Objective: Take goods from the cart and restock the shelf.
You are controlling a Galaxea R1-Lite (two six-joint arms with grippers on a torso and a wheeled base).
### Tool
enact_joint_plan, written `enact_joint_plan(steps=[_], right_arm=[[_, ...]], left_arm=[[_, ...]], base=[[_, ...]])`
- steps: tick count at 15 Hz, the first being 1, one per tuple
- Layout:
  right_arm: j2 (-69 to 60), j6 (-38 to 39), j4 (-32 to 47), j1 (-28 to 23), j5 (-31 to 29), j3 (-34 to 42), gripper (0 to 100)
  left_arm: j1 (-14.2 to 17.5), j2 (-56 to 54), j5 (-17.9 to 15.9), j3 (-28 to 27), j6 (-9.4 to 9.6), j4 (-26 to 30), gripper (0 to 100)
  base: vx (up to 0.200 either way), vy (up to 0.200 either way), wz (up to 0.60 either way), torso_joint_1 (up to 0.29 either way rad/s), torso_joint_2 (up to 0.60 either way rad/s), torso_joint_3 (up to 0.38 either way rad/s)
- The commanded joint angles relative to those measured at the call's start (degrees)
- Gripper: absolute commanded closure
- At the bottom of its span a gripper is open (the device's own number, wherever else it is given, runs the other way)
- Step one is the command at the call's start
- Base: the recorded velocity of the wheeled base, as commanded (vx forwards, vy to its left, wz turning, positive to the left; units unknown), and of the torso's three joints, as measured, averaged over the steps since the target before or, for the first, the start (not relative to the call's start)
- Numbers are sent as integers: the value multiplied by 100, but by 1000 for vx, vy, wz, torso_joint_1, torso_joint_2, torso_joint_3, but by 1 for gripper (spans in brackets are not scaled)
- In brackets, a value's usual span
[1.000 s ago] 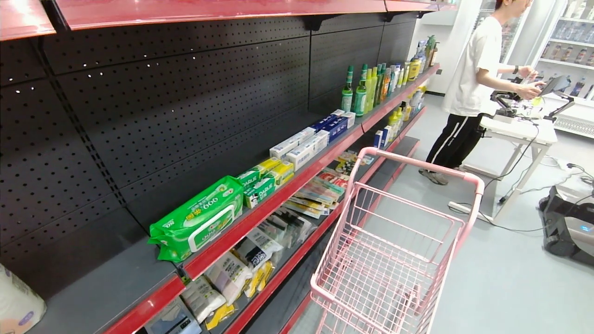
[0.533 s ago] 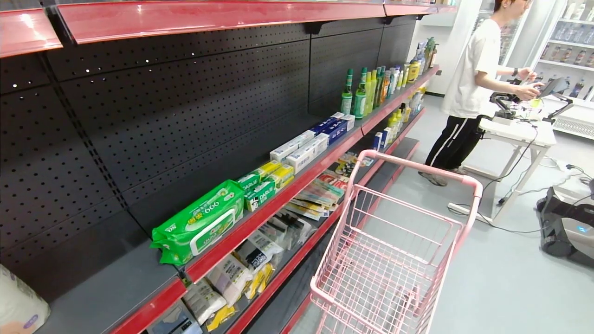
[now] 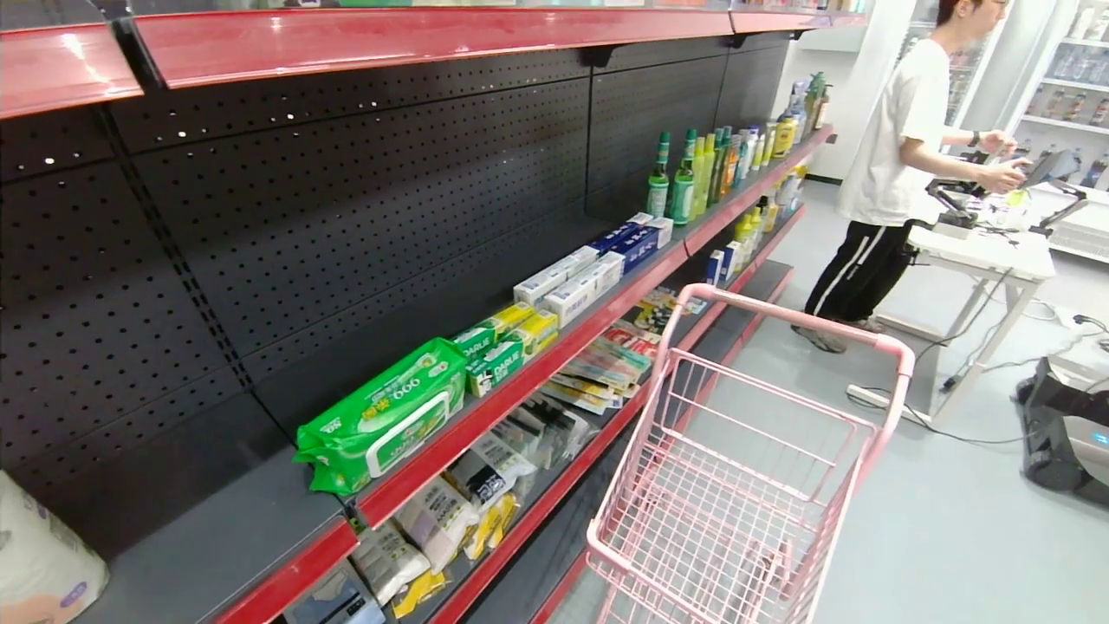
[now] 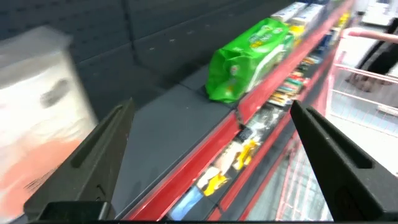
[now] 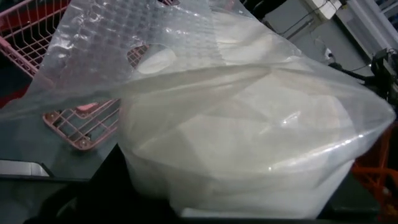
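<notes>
- Paper roll pack [image 3: 39, 563], white wrap, stands on the shelf [image 3: 217, 529] at the far left end.
- Left end effector [image 4: 211, 106]: fingers spread wide, nothing between them. It hangs above the bare grey shelf board, near the roll pack.
- Green wipes pack [image 3: 381, 416] lies flat at the shelf's front edge, well apart from the roll pack.
- Toothpaste boxes [image 3: 507, 342] sit just beside the wipes, in a row running right toward the green bottles [image 3: 684, 178].
- Pink cart [image 3: 745, 485] stands in the aisle, close to the lower shelves.
- White bagged pack [image 5: 242, 149] in clear plastic sits close before the right wrist camera, cart wire behind it.
- Right end effector: holds the white bagged pack.
</notes>
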Motion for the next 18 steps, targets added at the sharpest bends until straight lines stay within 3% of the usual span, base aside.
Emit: enact_joint_plan(steps=[1, 18], right_arm=[[62, 8, -20, 3, 5, 23, 100], [18, -10, -37, 3, -4, 41, 100]], left_arm=[[1, 2, 1, 1, -1, 5, 0], [1, 2, 1, 1, 7, 5, 0]], base=[[0, 0, 600, 2, 2, 2], [0, 0, 600, 4, 2, 2]])
